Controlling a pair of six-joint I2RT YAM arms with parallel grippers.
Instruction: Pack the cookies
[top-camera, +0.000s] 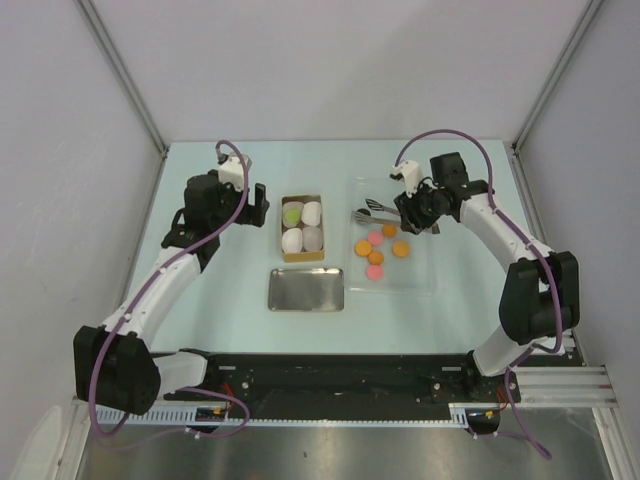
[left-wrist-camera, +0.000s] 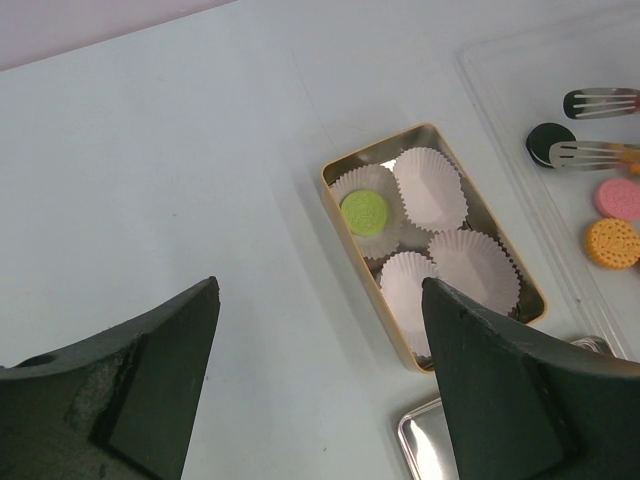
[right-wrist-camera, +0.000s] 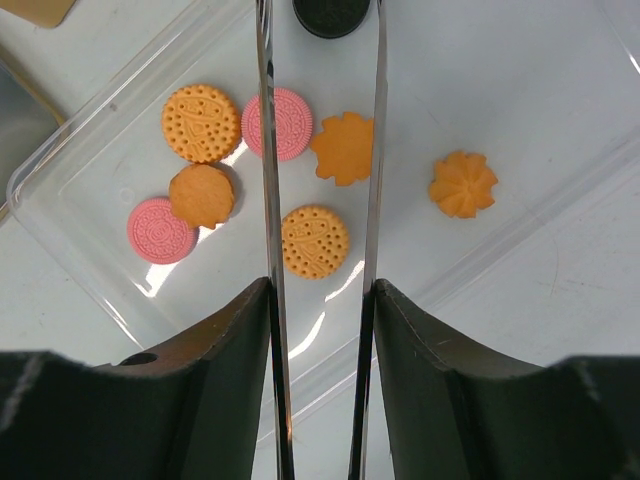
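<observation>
Several cookies lie in a clear plastic tray (top-camera: 425, 282): orange ones (right-wrist-camera: 201, 122) (right-wrist-camera: 315, 241) (right-wrist-camera: 463, 184), pink ones (right-wrist-camera: 160, 230) (right-wrist-camera: 290, 123) and a black one (right-wrist-camera: 330, 14). My right gripper (right-wrist-camera: 320, 290) (top-camera: 418, 212) holds metal tongs (right-wrist-camera: 266, 150) whose arms reach over the tray, with the black cookie (left-wrist-camera: 548, 143) by their tips. A green cookie (left-wrist-camera: 364, 211) (top-camera: 292, 214) sits in a paper cup inside the gold tin (left-wrist-camera: 335, 190) (top-camera: 302, 227). My left gripper (left-wrist-camera: 320, 290) (top-camera: 250, 205) is open and empty, left of the tin.
Three other white paper cups (left-wrist-camera: 430, 187) in the tin hold nothing. The tin's metal lid (top-camera: 306, 289) lies flat in front of it. White walls stand on three sides of the table.
</observation>
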